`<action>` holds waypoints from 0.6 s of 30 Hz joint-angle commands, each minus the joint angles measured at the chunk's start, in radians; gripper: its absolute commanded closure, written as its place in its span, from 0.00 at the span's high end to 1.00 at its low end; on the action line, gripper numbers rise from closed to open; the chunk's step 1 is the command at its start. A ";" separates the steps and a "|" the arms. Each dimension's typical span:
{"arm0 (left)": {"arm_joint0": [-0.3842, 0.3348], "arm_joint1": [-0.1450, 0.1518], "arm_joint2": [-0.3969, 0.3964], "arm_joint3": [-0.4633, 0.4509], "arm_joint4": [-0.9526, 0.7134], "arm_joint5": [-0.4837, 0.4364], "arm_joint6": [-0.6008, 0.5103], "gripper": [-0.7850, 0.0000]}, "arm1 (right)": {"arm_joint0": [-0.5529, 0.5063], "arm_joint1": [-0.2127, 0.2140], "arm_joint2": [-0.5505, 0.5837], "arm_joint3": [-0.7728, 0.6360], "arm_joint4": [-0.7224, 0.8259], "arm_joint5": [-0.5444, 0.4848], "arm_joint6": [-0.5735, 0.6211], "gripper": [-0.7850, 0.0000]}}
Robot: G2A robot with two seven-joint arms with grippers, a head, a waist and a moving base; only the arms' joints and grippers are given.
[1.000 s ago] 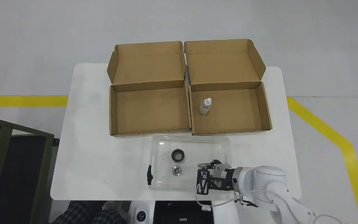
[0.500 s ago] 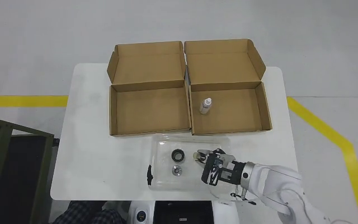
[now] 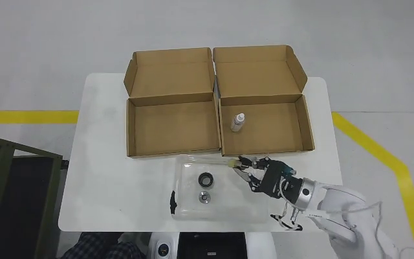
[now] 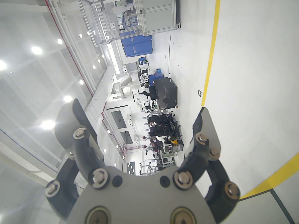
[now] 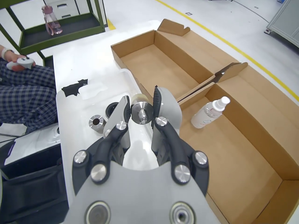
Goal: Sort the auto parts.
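Right pincer (image 5: 140, 108) is pinching the metal cylinder (image 5: 141, 115) by its sides, hovering over the clear tray's (image 3: 194, 210) far edge. Right-hand box (image 5: 233, 145) is lying just beyond. Left pincer (image 4: 140, 108) is sitting spread, aiming into the hall.

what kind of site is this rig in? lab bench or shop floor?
Shop floor, most likely an industrial hall used for robot testing. There are yellow floor lines, a metal-framed machine enclosure, what look like more workstations farther off, and round ceiling lights high overhead.
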 commanded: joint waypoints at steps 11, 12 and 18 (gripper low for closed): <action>0.000 0.000 0.000 0.000 0.000 0.000 0.000 1.00 | -0.017 0.006 0.101 0.014 0.136 -0.028 -0.049 0.00; 0.000 0.000 0.000 0.000 0.000 0.000 0.000 1.00 | -0.018 0.007 0.103 0.016 0.148 -0.031 -0.055 0.00; 0.000 0.000 0.000 0.000 0.000 0.000 0.000 1.00 | -0.012 0.008 0.114 0.023 0.207 -0.058 -0.079 0.00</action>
